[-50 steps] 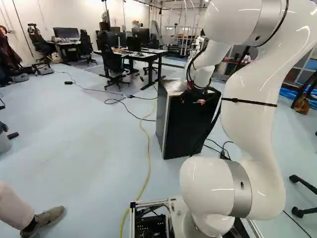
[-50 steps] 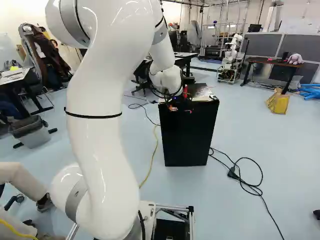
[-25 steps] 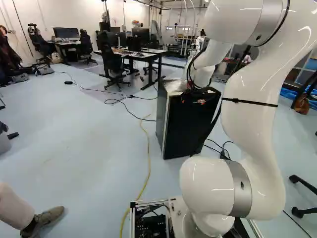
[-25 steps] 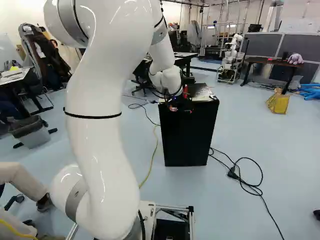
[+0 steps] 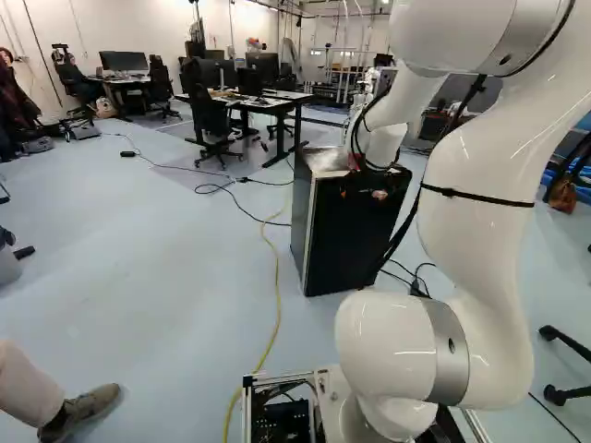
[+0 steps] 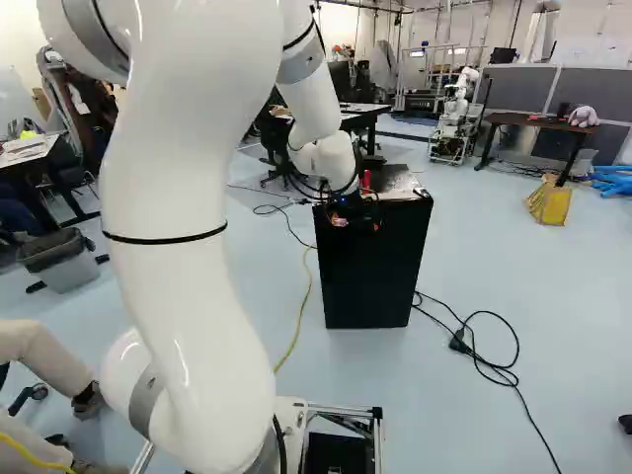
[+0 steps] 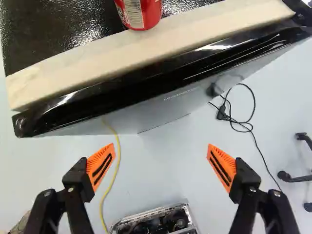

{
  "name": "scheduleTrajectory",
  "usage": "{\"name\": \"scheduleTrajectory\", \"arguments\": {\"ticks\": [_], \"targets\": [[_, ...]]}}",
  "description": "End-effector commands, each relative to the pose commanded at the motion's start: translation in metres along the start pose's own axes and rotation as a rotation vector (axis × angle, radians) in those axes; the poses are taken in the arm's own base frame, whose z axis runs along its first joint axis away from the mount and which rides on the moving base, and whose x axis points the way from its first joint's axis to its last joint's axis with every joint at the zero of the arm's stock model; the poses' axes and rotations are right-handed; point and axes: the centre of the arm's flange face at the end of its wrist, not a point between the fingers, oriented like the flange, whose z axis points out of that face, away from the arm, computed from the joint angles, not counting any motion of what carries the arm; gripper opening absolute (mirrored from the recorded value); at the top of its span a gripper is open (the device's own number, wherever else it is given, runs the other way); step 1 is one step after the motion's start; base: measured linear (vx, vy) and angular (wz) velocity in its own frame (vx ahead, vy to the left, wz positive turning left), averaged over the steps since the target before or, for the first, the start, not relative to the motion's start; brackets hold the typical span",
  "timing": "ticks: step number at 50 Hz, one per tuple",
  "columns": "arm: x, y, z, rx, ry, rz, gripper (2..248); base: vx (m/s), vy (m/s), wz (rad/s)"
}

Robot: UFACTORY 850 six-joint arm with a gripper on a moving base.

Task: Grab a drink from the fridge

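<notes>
The black gripper (image 6: 354, 213) hangs at the near upper edge of the small black fridge (image 6: 370, 272) in the right base view; dark parts blend together there. In the wrist view the gripper (image 7: 161, 165) stands wide open, orange pads apart, with only floor seen between them. Ahead of the fingers runs the fridge's upper edge (image 7: 146, 92), a glossy black band beside a pale strip. A red can (image 7: 140, 12) stands on the fridge top by that strip, beyond the fingers. In the left base view the fridge (image 5: 351, 235) appears closed.
A yellow cable (image 5: 275, 300) crosses the floor left of the fridge, and black cables (image 6: 484, 341) lie to its right. Desks (image 5: 268, 103) and chairs stand behind. Another robot (image 6: 456, 114) is farther back. A person's leg and shoe (image 5: 88, 408) show near the base.
The arm's upper links have swung outward, rightward in the left base view and leftward in the right one. The wrist has shifted slightly at the fridge edge. Base and fridge have stayed put.
</notes>
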Motion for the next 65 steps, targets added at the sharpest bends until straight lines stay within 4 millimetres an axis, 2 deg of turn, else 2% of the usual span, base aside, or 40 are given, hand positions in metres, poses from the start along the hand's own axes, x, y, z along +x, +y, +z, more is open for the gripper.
{"name": "scheduleTrajectory", "arguments": {"ticks": [34, 65], "targets": [[-0.028, 0.006, -0.037, -0.009, 0.29, -0.018, 247, 0.0, 0.0, 0.0], [-0.007, 0.003, -0.052, 0.003, 0.614, -0.062, 247, 0.0, 0.0, 0.0]]}}
